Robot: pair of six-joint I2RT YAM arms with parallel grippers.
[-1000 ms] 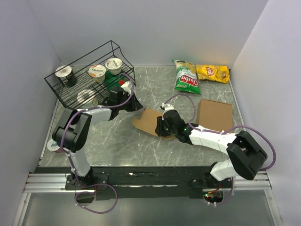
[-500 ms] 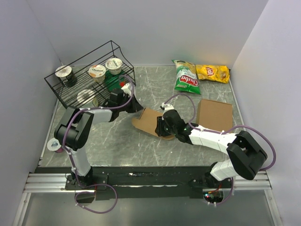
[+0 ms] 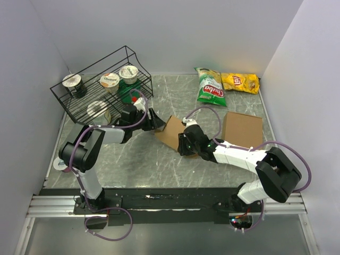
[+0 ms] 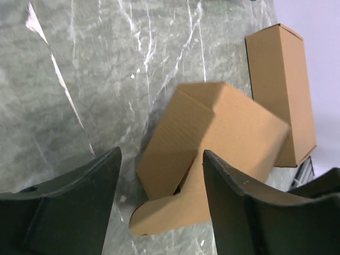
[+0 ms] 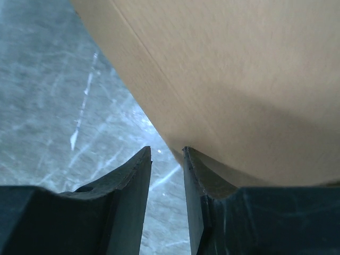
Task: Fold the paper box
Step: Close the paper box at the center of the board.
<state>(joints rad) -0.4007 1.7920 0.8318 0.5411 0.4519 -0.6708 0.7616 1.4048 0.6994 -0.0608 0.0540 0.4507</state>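
Pale, bare walls close in a grey-green marbled tabletop (image 3: 133, 154). A black wire rack (image 3: 58, 98) holding yogurt cups (image 3: 110, 81) stands at the far left corner. A green chip bag (image 3: 210, 86) and a yellow chip bag (image 3: 240, 82) lie along the far edge toward the right. A plain brown cardboard slab (image 3: 243, 130) lies flat near the right edge.

The paper box (image 3: 171, 130) sits at the middle of the tabletop, between the two arms and well apart from the slab. It is partly formed into a tube and raised off the marble at a tilt. In the left wrist view its long axis runs from the left arm's side toward the slab. An open end faces that camera, and a rounded flap (image 4: 154, 220) sticks out in the air below it.

The left gripper (image 3: 155, 120) is at the box's left end, jaws spread wide with the open end showing between them. The right gripper (image 3: 183, 144) is at the box's near edge. Its fingers (image 5: 130, 186) stand close together with a thin gap, and the cardboard's lower edge comes down to their tips. They do not pinch it.
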